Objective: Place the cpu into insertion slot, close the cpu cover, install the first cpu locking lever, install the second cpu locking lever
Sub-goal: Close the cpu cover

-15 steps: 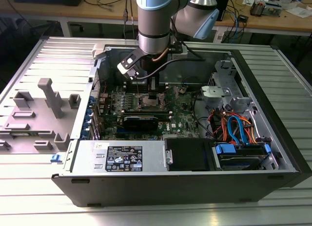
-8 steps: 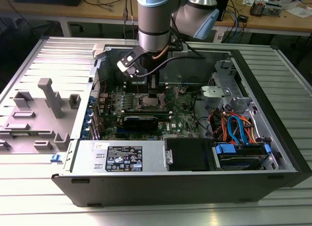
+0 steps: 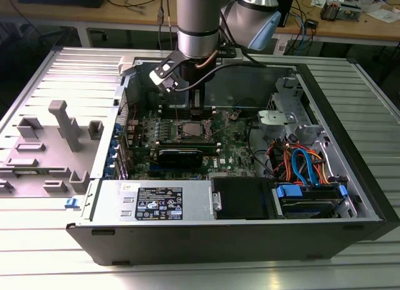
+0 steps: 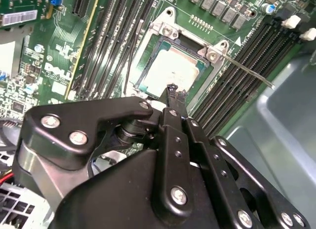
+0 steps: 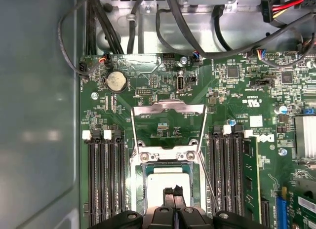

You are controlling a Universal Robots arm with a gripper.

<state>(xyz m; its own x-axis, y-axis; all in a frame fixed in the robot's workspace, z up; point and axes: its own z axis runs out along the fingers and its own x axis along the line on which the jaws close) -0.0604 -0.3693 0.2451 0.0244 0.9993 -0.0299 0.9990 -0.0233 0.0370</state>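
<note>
The cpu (image 5: 167, 183) lies flat in the insertion slot (image 5: 139, 189), its dull silver top facing up, also seen in the second wrist view as cpu (image 4: 170, 70) inside the slot's metal rim (image 4: 165, 29). The cpu cover (image 5: 168, 108) stands swung open off the slot, hinged at the two screws. Thin locking levers (image 5: 211, 182) (image 4: 247, 71) stick out unlatched beside the slot. My gripper (image 5: 173, 192) (image 4: 173, 91) hangs just over the cpu with its fingertips shut together and nothing between them. In the exterior view the gripper (image 3: 195, 106) is over the slot (image 3: 187, 131).
Black memory slots (image 5: 103, 179) (image 5: 228, 174) flank the socket on both sides. Cables (image 5: 123, 26) run along the case wall beyond the board. The drive bay with orange and blue cables (image 3: 300, 165) is at the exterior view's right, the power supply (image 3: 162, 202) in front.
</note>
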